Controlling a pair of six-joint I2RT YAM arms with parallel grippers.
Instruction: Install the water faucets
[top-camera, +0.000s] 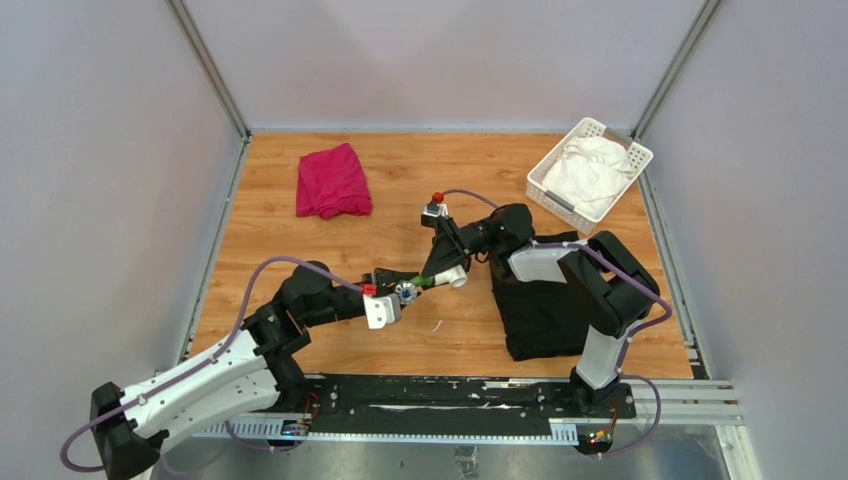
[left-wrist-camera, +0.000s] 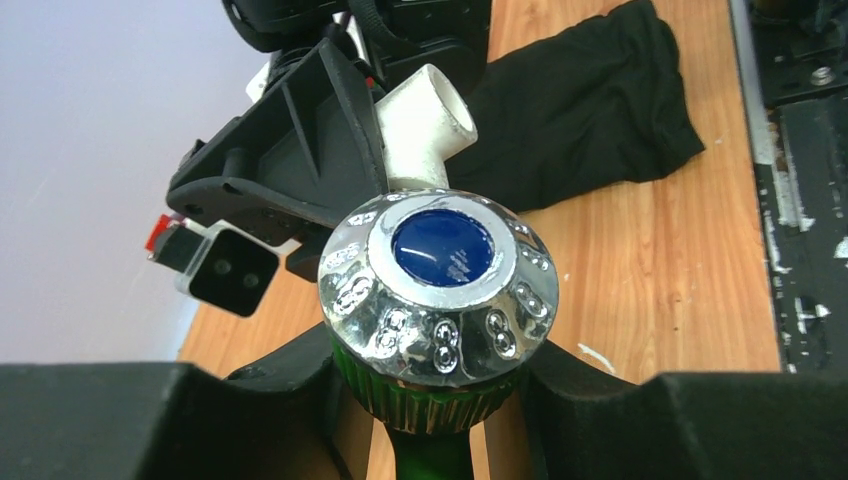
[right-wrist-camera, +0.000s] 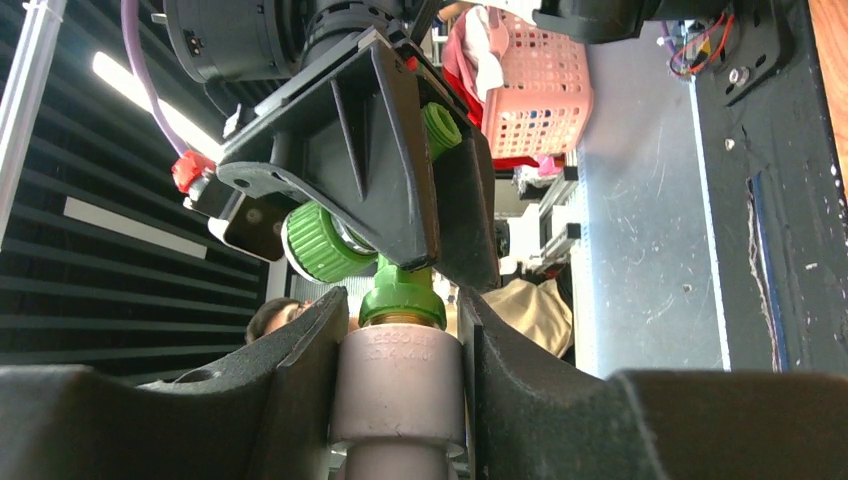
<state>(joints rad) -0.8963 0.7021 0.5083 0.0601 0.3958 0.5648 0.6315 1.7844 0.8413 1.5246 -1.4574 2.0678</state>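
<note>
Left of the black cloth (top-camera: 535, 315), the left gripper (left-wrist-camera: 432, 405) clamps the ribbed green tap (left-wrist-camera: 425, 455) below its faceted chrome knob (left-wrist-camera: 438, 290); the right gripper (right-wrist-camera: 400, 325) clamps the smooth white elbow fitting (left-wrist-camera: 425, 125), touching the tap.

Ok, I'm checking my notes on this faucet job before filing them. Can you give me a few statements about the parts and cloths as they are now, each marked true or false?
1. The left tool is closed on the green tap. True.
2. The white pipe fitting lies loose on the table. False: the right tool holds it, end-on to the tap.
3. The tap's chrome knob has a blue centre. True.
4. The red cloth sits in the basket. False: it lies on the table at far left, and the basket holds a white cloth.
5. A black cloth lies on the table beneath the right arm. True.
</note>
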